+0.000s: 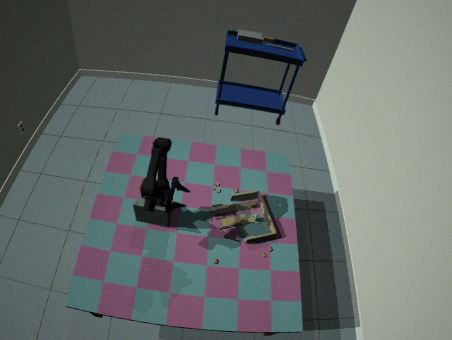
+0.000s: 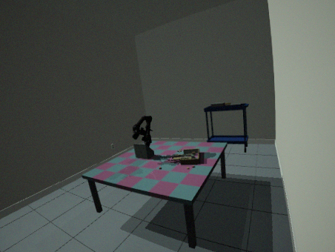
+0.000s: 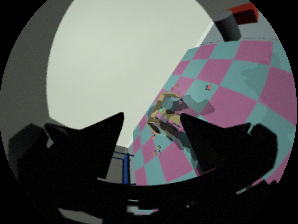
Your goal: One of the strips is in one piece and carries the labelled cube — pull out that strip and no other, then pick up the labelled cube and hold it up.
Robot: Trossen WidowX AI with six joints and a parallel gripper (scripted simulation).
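While the arm sits folded over its base near the table's left side, the hand (image 1: 181, 187) hangs above the checkered table (image 1: 150, 290) with its fingers spread wide and nothing between them. From the hand, the work lies straight ahead across the cloth: a wooden three-sided frame (image 1: 266, 214) whose open side faces back toward the arm, with pale strips (image 1: 231, 220) lying inside it and running out toward the hand, so their long axis roughly follows the line of reach. The coming pull would therefore seem to run back along that same line. A few small cubes (image 1: 215, 260) lie scattered around the frame, well apart from the hand. In the top view the layout of frame and strips is plain, though which strip is whole and which cube is labelled is too small to tell. The wrist view shows the two dark fingers apart and the jumble of strips (image 3: 166, 112) off-centre, towards the right finger's tip, farther off. A blue cart (image 1: 227, 60) stands off by the wall.
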